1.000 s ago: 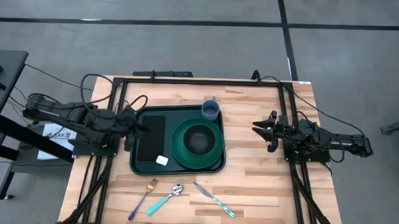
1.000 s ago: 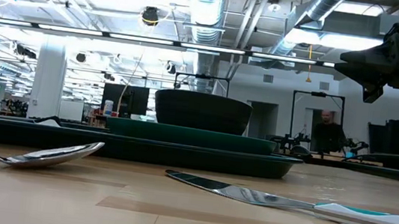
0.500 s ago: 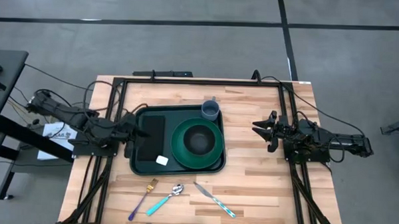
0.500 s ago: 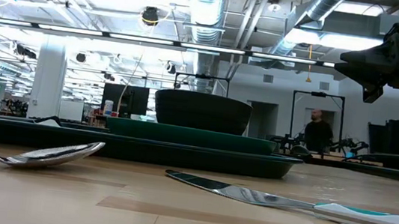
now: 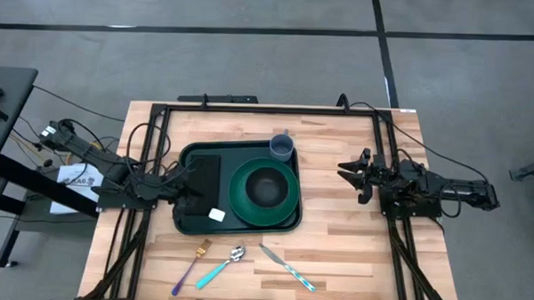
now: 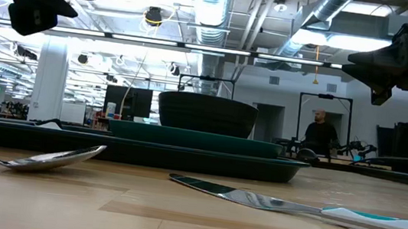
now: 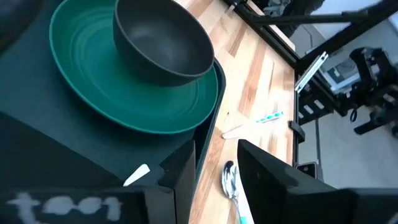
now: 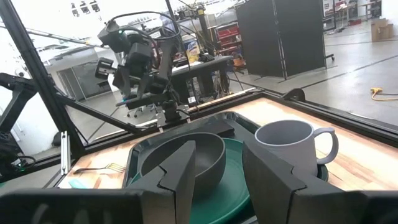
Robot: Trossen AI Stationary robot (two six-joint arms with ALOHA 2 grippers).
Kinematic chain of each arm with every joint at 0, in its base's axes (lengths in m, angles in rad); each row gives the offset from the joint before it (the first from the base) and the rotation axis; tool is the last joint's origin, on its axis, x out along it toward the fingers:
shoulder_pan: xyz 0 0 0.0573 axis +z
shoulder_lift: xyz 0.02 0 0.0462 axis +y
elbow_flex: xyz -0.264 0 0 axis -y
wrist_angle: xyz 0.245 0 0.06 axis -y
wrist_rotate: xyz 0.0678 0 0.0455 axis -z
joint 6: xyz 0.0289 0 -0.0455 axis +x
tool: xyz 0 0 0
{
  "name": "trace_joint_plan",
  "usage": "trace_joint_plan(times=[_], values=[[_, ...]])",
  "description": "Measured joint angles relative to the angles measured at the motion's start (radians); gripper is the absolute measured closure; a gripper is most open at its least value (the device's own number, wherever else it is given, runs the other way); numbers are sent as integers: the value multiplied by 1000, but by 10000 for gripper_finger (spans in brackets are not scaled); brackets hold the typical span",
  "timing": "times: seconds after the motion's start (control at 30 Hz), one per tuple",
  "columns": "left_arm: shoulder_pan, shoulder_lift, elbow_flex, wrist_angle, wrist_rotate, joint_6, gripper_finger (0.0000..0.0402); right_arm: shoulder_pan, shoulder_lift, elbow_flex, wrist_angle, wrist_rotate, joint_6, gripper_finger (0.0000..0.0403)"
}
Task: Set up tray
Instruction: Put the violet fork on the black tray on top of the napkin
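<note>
The dark green tray (image 5: 191,220) lies mid-table. It carries a round green plate (image 5: 287,204) with a dark bowl (image 5: 266,186) on it, a grey mug (image 5: 281,148) at its far corner, a flat black rectangle (image 5: 206,173) and a small white piece (image 5: 217,215). My left gripper (image 5: 186,183) hovers open over the tray's left edge, tipped down toward the plate (image 7: 124,93), with nothing between its fingers (image 7: 217,152). My right gripper (image 5: 351,175) waits open at the table's right, level, facing the mug (image 8: 289,146).
A fork (image 5: 192,263), a spoon (image 5: 223,266) and a knife (image 5: 287,266) lie on the bare wood near the table's front edge. Black frame rails run along the table's left, right and far sides. A person (image 6: 319,135) stands in the room beyond.
My left gripper has come down and moved toward the table's near edge along the tray's left side, rolling a little as it went. Its fingers stay apart. The person in the room behind has walked a few steps.
</note>
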Motion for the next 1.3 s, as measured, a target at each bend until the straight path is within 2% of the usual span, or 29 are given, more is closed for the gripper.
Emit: trace_joint_plan(times=[0.43, 0.6, 0.7, 1.0, 1.3], values=[[0, 1, 0, -21, -12, -102, 294, 0, 0, 0, 0, 0, 0, 280], [0, 7, 0, -23, 16, -119, 294, 0, 0, 0, 0, 0, 0, 280], [0, 29, 19, -86, 53, -157, 294, 0, 0, 0, 0, 0, 0, 280], [-7, 179, 120, -297, 132, -293, 294, 0, 0, 0, 0, 0, 0, 280], [-135, 416, 192, -329, 264, -410, 294, 0, 0, 0, 0, 0, 0, 280]])
